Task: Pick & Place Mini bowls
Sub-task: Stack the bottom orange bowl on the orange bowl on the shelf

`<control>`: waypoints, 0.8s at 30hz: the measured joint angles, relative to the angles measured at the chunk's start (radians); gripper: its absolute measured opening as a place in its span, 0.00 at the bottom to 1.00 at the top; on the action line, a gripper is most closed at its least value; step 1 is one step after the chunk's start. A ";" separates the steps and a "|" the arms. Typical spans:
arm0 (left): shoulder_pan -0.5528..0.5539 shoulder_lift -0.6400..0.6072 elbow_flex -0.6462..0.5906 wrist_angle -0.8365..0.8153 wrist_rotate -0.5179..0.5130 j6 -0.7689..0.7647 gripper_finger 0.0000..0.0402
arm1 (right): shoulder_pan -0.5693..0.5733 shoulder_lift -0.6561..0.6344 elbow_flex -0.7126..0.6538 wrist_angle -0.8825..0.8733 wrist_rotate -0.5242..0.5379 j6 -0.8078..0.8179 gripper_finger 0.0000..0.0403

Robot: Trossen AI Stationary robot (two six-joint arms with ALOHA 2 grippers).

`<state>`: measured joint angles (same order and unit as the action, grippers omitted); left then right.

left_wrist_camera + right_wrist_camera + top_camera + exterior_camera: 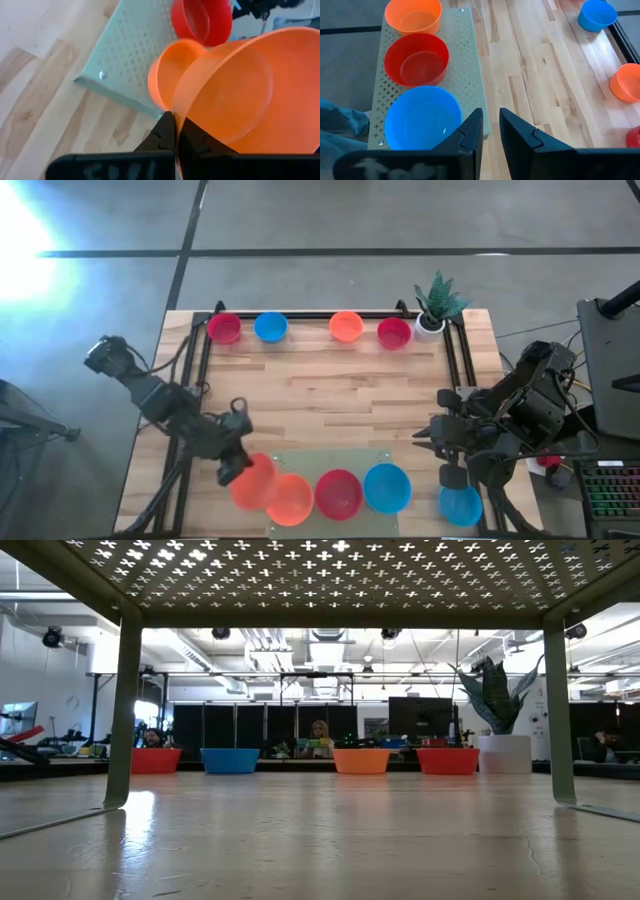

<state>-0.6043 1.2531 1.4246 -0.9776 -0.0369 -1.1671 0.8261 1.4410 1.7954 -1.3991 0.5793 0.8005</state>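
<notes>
Glossy round bowls: four along the far edge, red (224, 328), blue (270, 327), orange (346, 326), red (394, 333); the left gripper (175, 131) pinches an orange bowl (250, 95) by its rim near left, overlapping the edge of the bowl beside it; the right gripper (491, 131), fingers slightly apart, holds nothing, near right; another blue bowl (460, 506) is half hidden there.

- Hard white glare burns on the floor (20, 230) beyond the table's far left corner.
- Low view: ceiling lights reflect off the glossy table (320, 840); the room behind is soft.
- Left wrist: the near orange bowl (250, 95) is blurred.
</notes>
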 joint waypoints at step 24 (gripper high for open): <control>0.133 0.320 0.217 -0.087 0.202 0.189 0.00 | 0.000 0.000 0.000 0.000 0.000 0.000 0.15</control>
<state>-0.4715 1.5728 1.6415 -1.0641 0.1654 -0.9777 0.8263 1.4411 1.7954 -1.3994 0.5793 0.8009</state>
